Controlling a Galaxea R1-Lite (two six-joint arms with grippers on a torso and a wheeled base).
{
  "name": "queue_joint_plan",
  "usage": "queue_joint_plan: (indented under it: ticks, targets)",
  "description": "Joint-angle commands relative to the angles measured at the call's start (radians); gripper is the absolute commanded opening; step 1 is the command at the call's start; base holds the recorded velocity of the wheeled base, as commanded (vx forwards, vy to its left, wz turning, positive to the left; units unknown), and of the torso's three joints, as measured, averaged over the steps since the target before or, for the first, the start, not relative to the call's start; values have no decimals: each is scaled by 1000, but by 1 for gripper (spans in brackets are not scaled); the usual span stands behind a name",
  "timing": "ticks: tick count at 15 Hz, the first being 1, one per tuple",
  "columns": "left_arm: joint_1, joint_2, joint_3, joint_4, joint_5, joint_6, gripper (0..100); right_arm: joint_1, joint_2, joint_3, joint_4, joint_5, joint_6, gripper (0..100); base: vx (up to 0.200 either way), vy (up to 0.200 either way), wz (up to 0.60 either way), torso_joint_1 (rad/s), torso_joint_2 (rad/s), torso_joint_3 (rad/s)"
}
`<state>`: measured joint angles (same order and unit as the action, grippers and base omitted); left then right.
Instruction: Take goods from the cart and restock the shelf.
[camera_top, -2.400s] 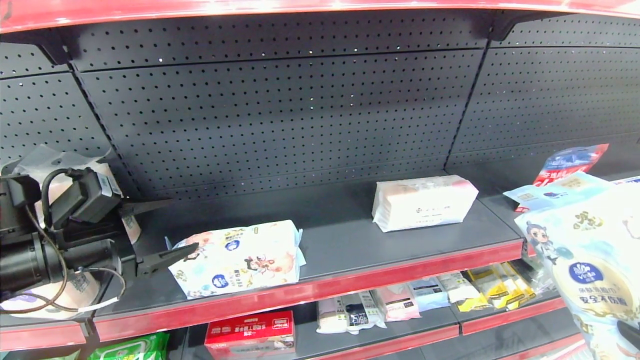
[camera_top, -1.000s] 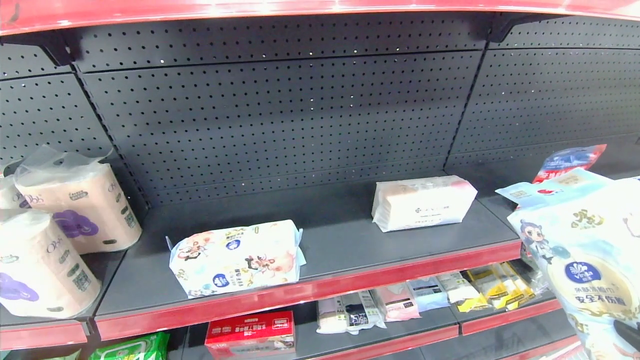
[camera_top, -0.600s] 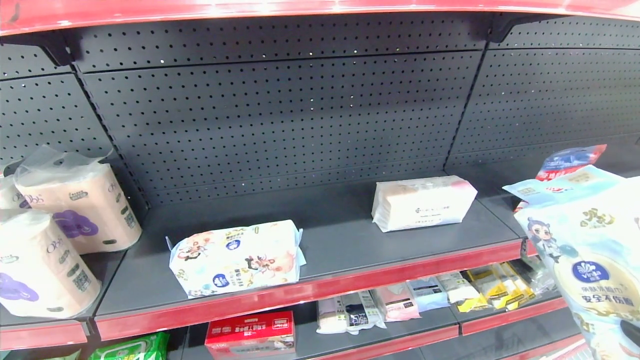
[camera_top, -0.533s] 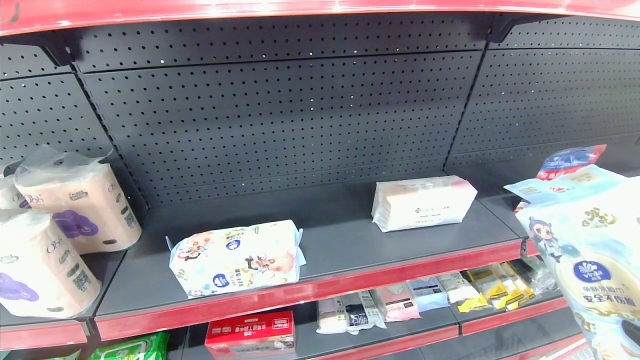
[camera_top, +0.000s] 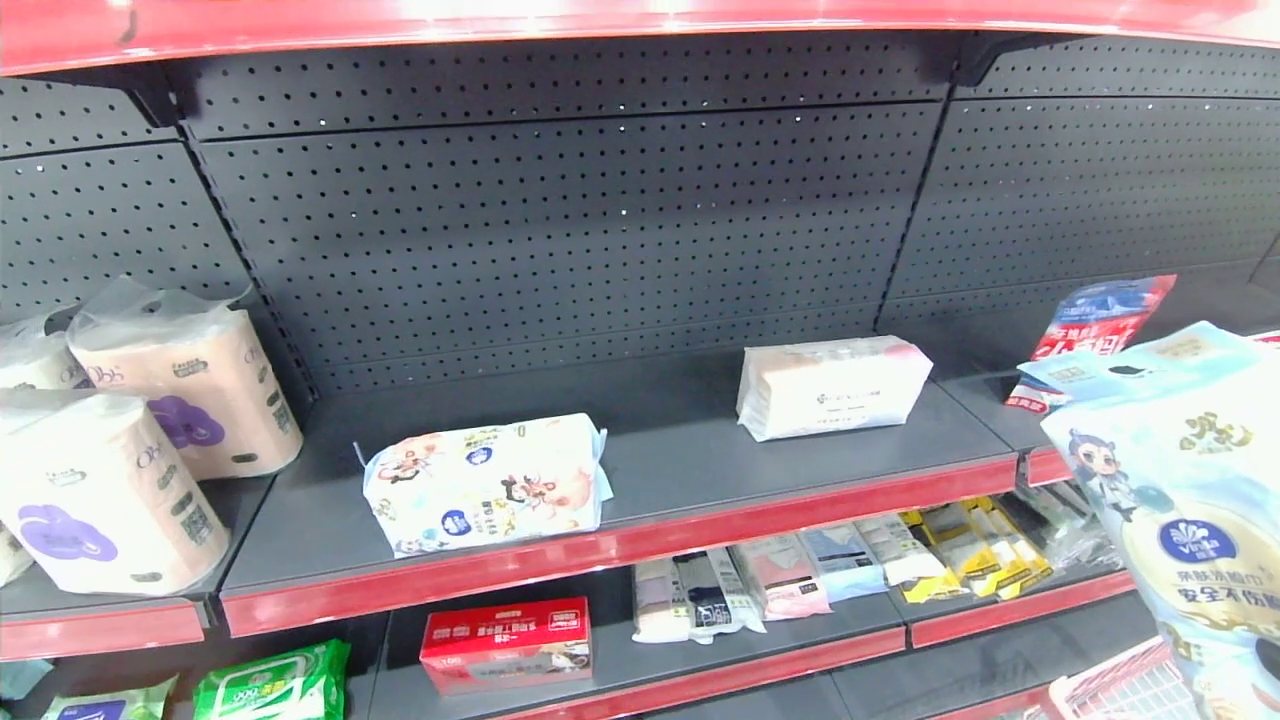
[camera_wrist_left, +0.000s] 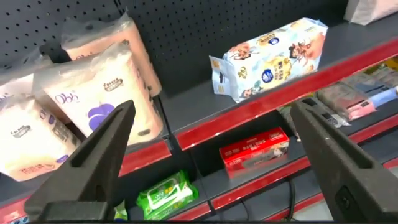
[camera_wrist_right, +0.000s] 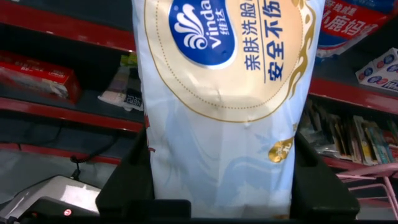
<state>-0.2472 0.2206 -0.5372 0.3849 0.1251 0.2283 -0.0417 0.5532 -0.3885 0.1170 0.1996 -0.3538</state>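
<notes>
We see a pale blue and white soft pack (camera_top: 1190, 480) with a gold ring and dark blue round logo. The dark grey perforated metal shelf (camera_top: 680, 460) has red front strips. The white plastic-wrapped pack (camera_top: 487, 483) carries colourful cartoons; the cream paper rolls (camera_top: 95, 490) bear purple marks.

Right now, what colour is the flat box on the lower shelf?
The box is red; the head view shows it best.
</notes>
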Motion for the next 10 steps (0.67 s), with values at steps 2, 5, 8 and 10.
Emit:
queue_joint_plan:
  ticks: [2,5,8,10]
  targets:
    - [-1,3,2,-6,-1,0,100,0,2,-16,0,0,-14,0,0,0,0,0,0,0]
    - [-3,6,13,-21,-2,0,100,0,13,-29,0,-14,-34,0,0,0,0,0,0,0]
    - [-4,-7,36,-21,-2,26,100,0,13,-20,0,-20,-53,0,0,0,0,0,0,0]
    - [-3,-12,42,-21,-2,32,100,0,13,-16,0,-19,-53,0,0,0,300,1,4,1]
